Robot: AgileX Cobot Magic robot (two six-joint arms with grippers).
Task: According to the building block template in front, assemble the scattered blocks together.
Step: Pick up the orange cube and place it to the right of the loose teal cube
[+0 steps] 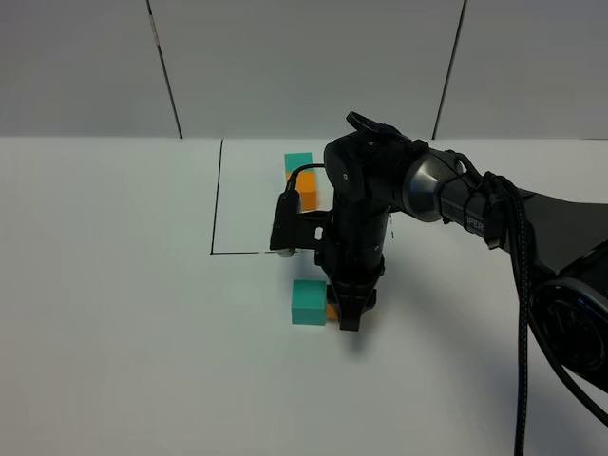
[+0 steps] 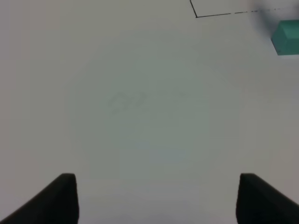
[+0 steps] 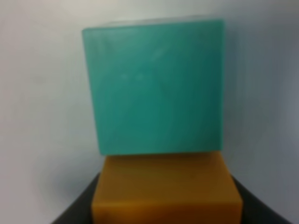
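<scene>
The template is a teal cube (image 1: 298, 162) joined to an orange cube (image 1: 306, 191) at the back, inside a thin black-lined rectangle (image 1: 217, 195). In front of it lies the loose teal cube (image 1: 309, 302), also in the right wrist view (image 3: 152, 88) and the left wrist view (image 2: 286, 37). The loose orange cube (image 1: 332, 311) (image 3: 166, 186) touches its right side and is mostly hidden by my arm. My right gripper (image 1: 347, 312) (image 3: 166, 207) is shut on the orange cube on the table. My left gripper (image 2: 159, 200) is open and empty over bare table.
The white table (image 1: 114, 285) ends at a panelled wall (image 1: 304, 57) behind. The right arm and its cables (image 1: 518, 247) stretch in from the right edge. A corner of the black line (image 2: 196, 16) shows in the left wrist view.
</scene>
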